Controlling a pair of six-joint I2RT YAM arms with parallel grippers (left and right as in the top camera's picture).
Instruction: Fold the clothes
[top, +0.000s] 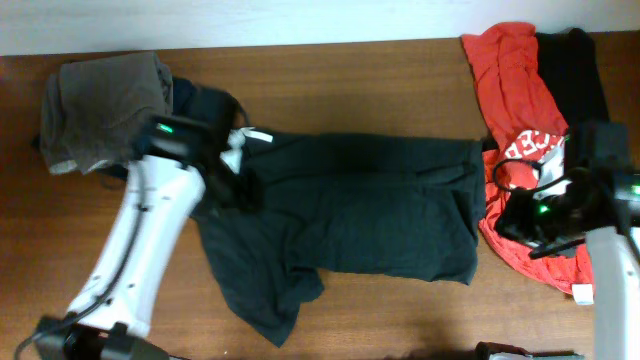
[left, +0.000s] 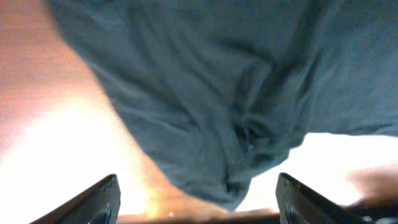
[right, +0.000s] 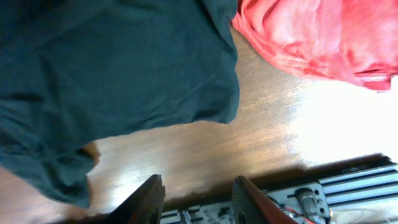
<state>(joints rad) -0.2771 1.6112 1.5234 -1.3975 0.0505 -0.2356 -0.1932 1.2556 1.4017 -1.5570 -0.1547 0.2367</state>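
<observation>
Spanning wood table (top: 400, 90): black shirt (top: 370, 200) | wall (top: 300, 20) pale | left gripper (left: 196, 182) wide, right gripper (right: 198, 184) half-open; both empty

The worktop (top: 350, 80) is reddish-brown wood with a fine grain that runs left to right in the overhead view. Beyond its far edge, well away from both tools, a pale, whitish strip (top: 250, 20) spans the whole width of that view; whether it is a wall or a floor cannot be told. Just ahead of the right tool (right: 198, 200) the wood shows plainly, its grain in slanting streaks, and it brightens to a white glare off to that tool's right. Around the left tool (left: 198, 208) the same surface is washed out by strong light, orange toward the left and nearly white just ahead of it.
</observation>
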